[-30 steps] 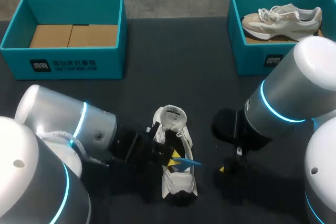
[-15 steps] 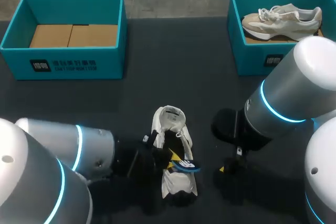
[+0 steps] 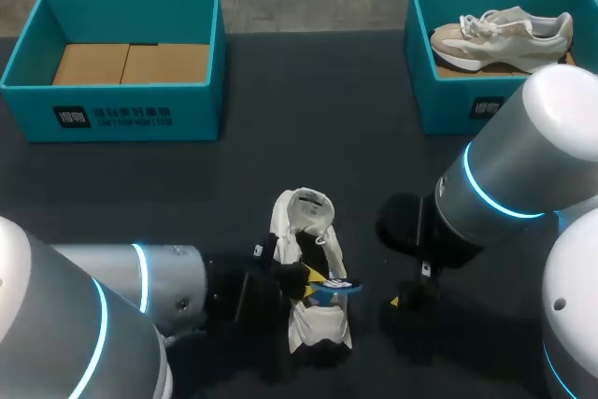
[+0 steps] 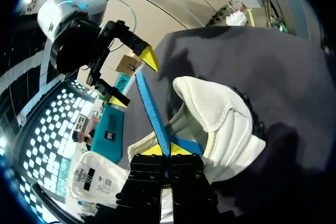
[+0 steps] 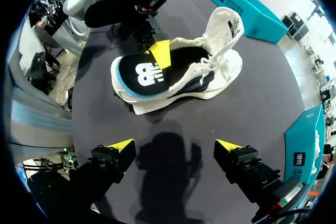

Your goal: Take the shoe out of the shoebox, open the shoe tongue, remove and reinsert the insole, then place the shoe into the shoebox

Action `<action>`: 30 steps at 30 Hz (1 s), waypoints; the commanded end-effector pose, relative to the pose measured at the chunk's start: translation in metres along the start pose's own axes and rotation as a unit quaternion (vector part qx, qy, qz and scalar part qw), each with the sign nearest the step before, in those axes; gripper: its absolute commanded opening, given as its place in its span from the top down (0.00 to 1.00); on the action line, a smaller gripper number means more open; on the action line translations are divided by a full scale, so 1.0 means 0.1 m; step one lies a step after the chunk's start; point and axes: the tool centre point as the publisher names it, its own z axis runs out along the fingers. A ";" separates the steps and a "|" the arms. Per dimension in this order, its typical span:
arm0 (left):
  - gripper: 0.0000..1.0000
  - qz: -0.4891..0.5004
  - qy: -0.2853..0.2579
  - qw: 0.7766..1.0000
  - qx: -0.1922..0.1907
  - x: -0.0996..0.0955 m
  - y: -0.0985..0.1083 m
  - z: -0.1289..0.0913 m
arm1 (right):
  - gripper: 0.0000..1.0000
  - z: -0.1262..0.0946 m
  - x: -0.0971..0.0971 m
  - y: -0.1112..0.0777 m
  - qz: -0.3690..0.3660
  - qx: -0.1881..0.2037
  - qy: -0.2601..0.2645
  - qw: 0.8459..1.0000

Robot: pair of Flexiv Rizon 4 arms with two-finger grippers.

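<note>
Our left gripper [image 4: 167,150] is clamped on the thin blue-and-black foam insole [image 4: 151,106] over the white-and-black sneaker [image 3: 316,327], bottom centre of the head view. Our right gripper [image 5: 173,145] is wide open, holding nothing.

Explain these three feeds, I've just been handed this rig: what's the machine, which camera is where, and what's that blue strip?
You are driving a two-armed robot, left arm, right arm, at a dark table. The head view looks down from above and behind them; each round picture comes from a camera on one arm's wrist. A white sneaker lies on the table between the arms. The left gripper is shut on its insole, seen edge-on as that blue strip, at the sneaker's opening. The right gripper hangs open beside it. At the far edge stand an empty teal shoebox and a second shoebox holding a beige sneaker.
</note>
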 end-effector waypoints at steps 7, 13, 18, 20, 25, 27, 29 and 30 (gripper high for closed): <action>0.62 -0.061 0.006 0.996 0.071 0.01 -0.04 -0.08 | 0.00 0.01 0.01 0.00 0.000 -0.001 -0.001 1.000; 0.63 -0.101 0.009 0.990 0.097 0.00 -0.10 -0.09 | 0.00 0.01 0.01 0.00 0.000 -0.001 -0.001 1.000; 0.64 -0.122 0.016 0.985 0.117 0.01 -0.16 -0.10 | 0.00 0.01 0.01 0.00 0.000 -0.001 -0.001 1.000; 0.64 -0.126 0.016 0.984 0.127 0.00 -0.18 -0.11 | 0.00 0.01 0.01 0.00 0.000 -0.001 -0.001 1.000; 0.64 -0.127 0.012 0.983 0.133 -0.03 -0.22 -0.14 | 0.00 0.01 0.01 0.00 0.000 -0.001 -0.001 1.000; 0.65 -0.132 0.007 0.981 0.139 -0.05 -0.24 -0.15 | 0.00 0.01 0.01 0.00 0.000 -0.001 -0.001 1.000; 0.65 -0.131 0.005 0.981 0.142 -0.06 -0.27 -0.15 | 0.00 0.01 0.01 0.00 0.000 -0.001 -0.001 1.000; 0.65 -0.133 0.004 0.981 0.144 -0.07 -0.29 -0.15 | 0.00 0.01 0.01 0.00 0.000 -0.001 -0.001 1.000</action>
